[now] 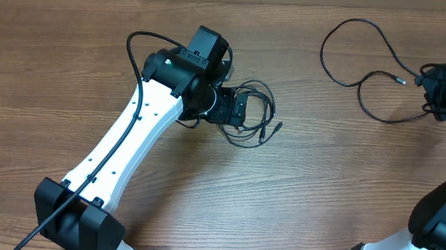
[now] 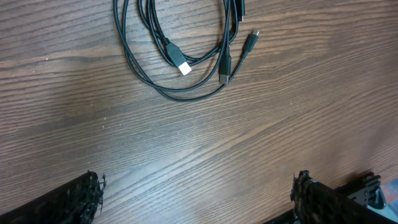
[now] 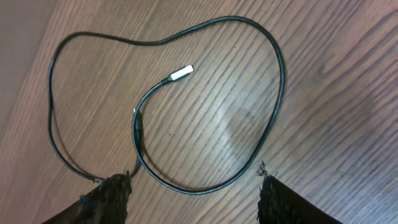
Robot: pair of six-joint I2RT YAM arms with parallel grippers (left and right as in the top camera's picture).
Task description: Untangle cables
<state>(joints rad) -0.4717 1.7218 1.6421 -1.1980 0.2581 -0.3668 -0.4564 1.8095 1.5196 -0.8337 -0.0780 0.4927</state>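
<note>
A tangled bundle of black cables [image 2: 184,67], small plugs showing, lies on the wooden table [image 2: 249,143] just ahead of the left gripper [image 2: 196,199], its jaws spread wide. Well apart, a single cable [image 3: 283,84] loops loosely below the parted fingers of the right gripper [image 3: 191,193].

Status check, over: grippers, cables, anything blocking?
Left gripper open, above tangled cables. Right gripper open, over one separate cable lying loose. Nothing in the way.

Table [image 1: 320,185] open mid; cable bundle [image 2: 184,67] ahead left claw [image 2: 198,186]; cable loop [image 3: 180,73] under right claw [image 3: 191,180]
</note>
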